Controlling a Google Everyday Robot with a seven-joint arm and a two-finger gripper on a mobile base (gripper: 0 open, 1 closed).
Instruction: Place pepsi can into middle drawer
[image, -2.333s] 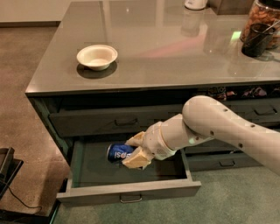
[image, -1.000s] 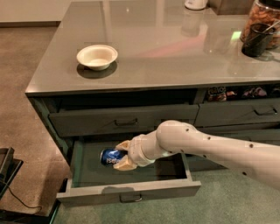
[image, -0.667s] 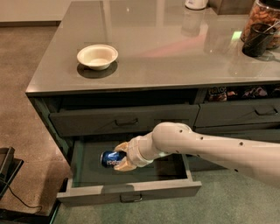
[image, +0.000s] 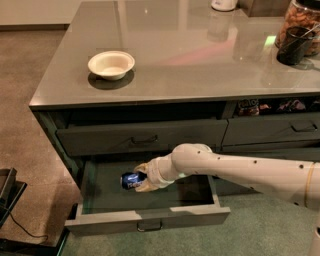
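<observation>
The pepsi can is a small blue can lying on its side, held between the tan fingers of my gripper. The gripper is shut on it inside the open middle drawer, over the left part of its dark flat floor. The drawer is pulled out wide and has a small silvery bar handle on its front. My white arm reaches in from the right, low over the drawer.
A white bowl sits on the grey counter top. A shut upper drawer with a dark curved handle is just above the gripper. Jars and a dark cup stand at the back right. A dark object lies on the floor, left.
The arm has carried the can leftward and deeper into the open drawer, from the drawer's middle toward its left part. The gripper stays shut on the can.
</observation>
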